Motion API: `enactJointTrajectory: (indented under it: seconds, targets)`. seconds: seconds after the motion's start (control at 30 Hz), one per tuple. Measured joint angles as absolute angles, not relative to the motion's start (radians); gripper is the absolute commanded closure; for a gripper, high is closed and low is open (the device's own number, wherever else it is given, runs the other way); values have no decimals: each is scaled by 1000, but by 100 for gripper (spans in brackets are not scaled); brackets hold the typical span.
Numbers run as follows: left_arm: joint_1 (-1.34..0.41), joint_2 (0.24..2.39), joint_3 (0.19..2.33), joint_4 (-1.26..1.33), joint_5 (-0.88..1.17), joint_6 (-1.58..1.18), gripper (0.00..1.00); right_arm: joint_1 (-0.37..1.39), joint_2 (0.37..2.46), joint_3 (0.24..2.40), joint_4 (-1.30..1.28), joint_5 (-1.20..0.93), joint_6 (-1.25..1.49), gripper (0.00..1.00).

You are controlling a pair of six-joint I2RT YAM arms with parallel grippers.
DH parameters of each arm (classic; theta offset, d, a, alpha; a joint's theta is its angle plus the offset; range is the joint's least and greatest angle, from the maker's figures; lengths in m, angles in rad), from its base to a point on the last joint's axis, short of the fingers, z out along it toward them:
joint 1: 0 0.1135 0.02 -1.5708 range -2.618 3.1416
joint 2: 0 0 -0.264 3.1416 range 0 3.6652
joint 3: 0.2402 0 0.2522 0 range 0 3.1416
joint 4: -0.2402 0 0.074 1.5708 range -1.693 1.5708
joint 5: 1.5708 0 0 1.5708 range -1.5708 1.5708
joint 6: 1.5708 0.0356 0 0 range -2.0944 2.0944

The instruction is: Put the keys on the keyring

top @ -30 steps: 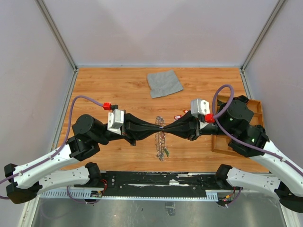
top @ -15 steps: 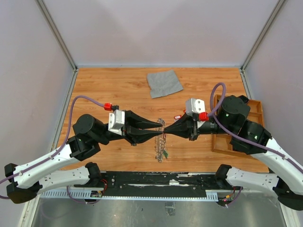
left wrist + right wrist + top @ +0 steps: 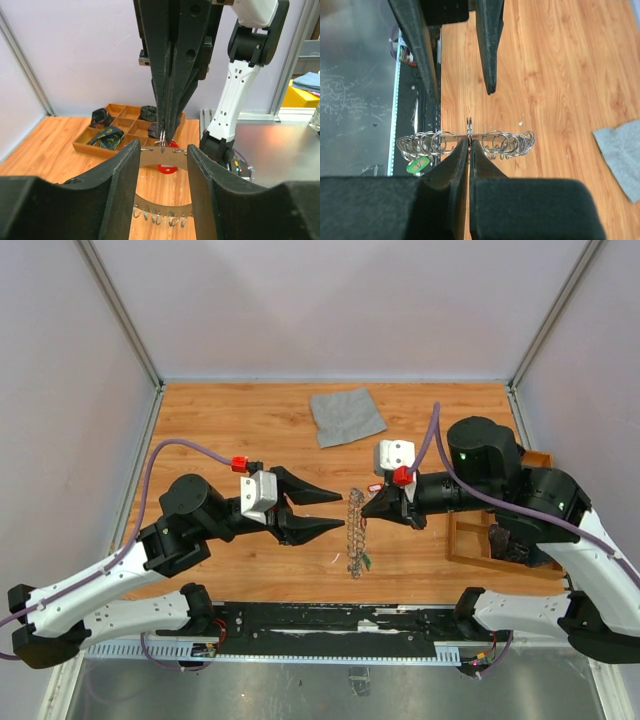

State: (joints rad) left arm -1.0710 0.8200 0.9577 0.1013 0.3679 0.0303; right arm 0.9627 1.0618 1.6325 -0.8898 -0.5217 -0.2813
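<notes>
The keyring (image 3: pixel 355 532) is hanging at mid-table between the two arms, apparently lifted clear of the wooden table (image 3: pixel 230 430). The right gripper (image 3: pixel 365 508) is pinching it at the rim, fingers pressed tight together on the thin metal and on nothing else. From above the ring is showing only its edge, a spiky line running far to near across the gap between the arms. The left wrist view is catching it broadside, its flat face and wide hole turned toward the left.

The left gripper (image 3: pixel 338 511) is hovering just left of that line with its jaws about half apart and gripping nothing. One finger is sitting toward the far side and one toward the near side, their tips close to the rim but apparently not touching it.

A green-tagged key (image 3: pixel 366 562) is dangling from the near end of the ring. What looks like a red-tagged key (image 3: pixel 375 487) is lying on the wood by the far end, just beside the right gripper and on the right of the ring.

A grey cloth (image 3: pixel 347 416) is lying well apart at the far side, and a wooden tray (image 3: pixel 462 540) is sitting at the right edge.

With the right arm busy as the holder, the left is the free arm, and its approach is likely running left to right, square onto the ring's face
</notes>
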Motion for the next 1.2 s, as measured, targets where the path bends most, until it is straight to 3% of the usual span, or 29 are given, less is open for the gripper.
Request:
enactJointTrajectory:
  seconds: [0.07,0.13,0.23,0.53,1.2]
  targets:
    - [-1071,825,963,80,365,39,49,963,1094,1673,-952,-502,-296,99]
    - [-1071,831,966,63,362,46,41,963,1129,1715,-1015,-481,-310,99]
    - [-1071,849,972,37,360,57,40,963,1172,1760,-1084,-457,-323,99]
    - [-1071,897,989,-10,352,80,59,963,1227,1796,-1182,-437,-343,99]
    - [-1071,956,1021,-52,371,90,72,963,1218,1793,-1157,-506,-345,99]
